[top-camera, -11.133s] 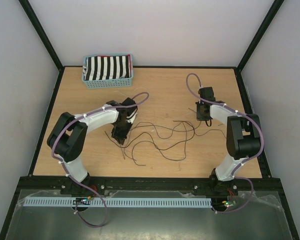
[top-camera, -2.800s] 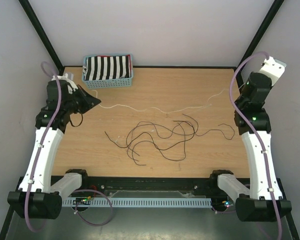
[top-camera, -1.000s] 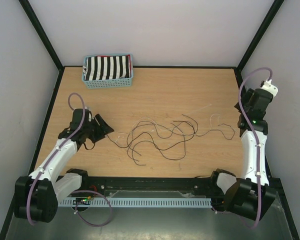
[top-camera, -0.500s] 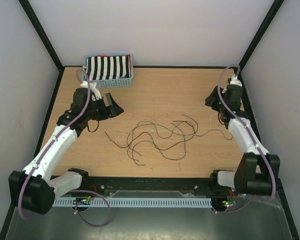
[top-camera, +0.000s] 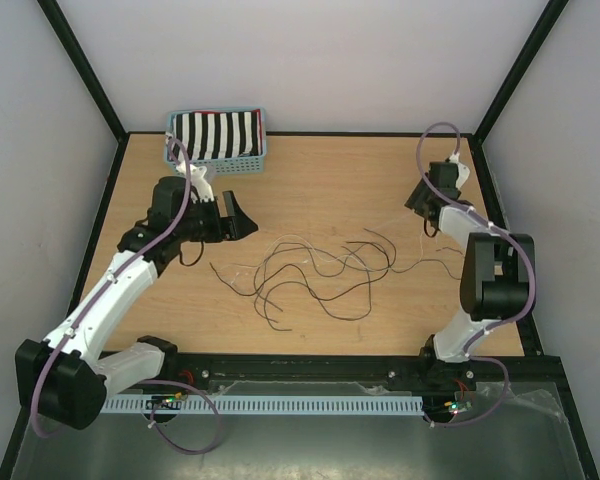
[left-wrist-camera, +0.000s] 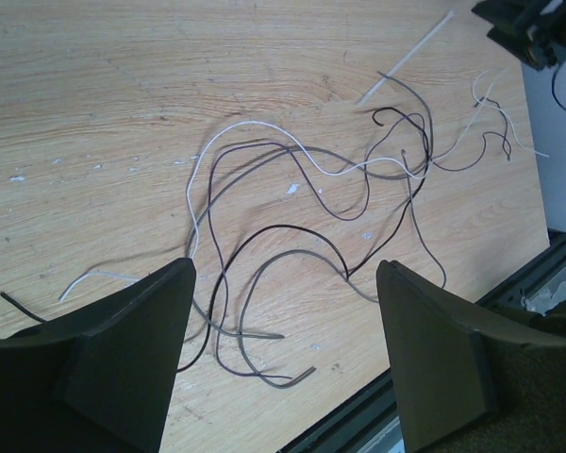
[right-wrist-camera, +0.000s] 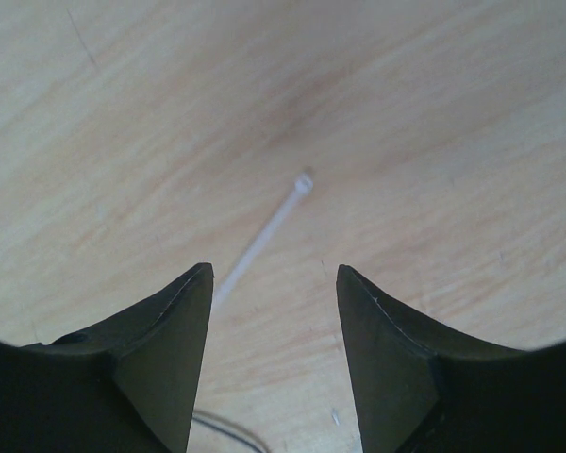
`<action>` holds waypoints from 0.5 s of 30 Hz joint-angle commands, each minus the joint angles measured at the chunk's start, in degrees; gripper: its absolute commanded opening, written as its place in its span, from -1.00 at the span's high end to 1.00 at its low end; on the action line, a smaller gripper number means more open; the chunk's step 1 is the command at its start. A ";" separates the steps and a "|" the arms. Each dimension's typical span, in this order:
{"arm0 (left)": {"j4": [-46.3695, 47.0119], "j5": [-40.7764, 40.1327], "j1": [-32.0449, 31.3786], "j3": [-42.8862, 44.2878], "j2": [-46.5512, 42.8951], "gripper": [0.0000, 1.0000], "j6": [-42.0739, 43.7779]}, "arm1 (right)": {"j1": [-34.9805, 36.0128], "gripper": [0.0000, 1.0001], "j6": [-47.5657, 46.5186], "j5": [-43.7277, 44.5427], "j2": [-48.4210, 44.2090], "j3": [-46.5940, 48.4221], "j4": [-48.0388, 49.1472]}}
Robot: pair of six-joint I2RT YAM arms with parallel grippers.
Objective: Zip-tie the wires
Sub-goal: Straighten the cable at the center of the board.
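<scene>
Reaching in from the bottom edge of the overhead frame, two white-and-black robot arms bend over a wooden desk (top-camera: 330, 175) inside a pale-walled enclosure. Closest to their bases, the wires (top-camera: 315, 270) sprawl loose and unbundled across the centre of the frame. They are mostly dark strands curling in overlapping loops, with a pale one threaded through them, all lying flat on the wood and clear of both arms.

Just beyond the tangle's left end, at centre left, the left pincer (left-wrist-camera: 285, 272) hangs above the desk, its jaws spread wide with nothing between them. Its wrist view looks down across the whole tangle.

At the upper right, the right pincer (right-wrist-camera: 274, 274) also stands open and empty, pointed down at the wood. A thin white zip tie (right-wrist-camera: 261, 234) lies flat on bare wood below it, just beside the right end of the strands, and shows in the gap between its two dark fingers (right-wrist-camera: 160, 349). Those fingers are held just clear of the desk.

Farthest back, at the upper left, a light blue basket (top-camera: 216, 166) sits against the desk's far edge, holding a black-and-white striped cloth (top-camera: 215, 135).
</scene>
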 commanded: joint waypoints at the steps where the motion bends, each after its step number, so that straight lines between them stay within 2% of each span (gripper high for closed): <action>1: 1.86 2.08 -0.13 1.07 -1.85 -0.60 1.67 | -0.05 -0.29 1.54 3.16 4.02 6.49 0.22; 15: 2.96 3.95 -0.10 1.25 -0.60 -0.61 1.48 | 1.91 -0.28 0.94 7.05 11.34 10.99 -2.39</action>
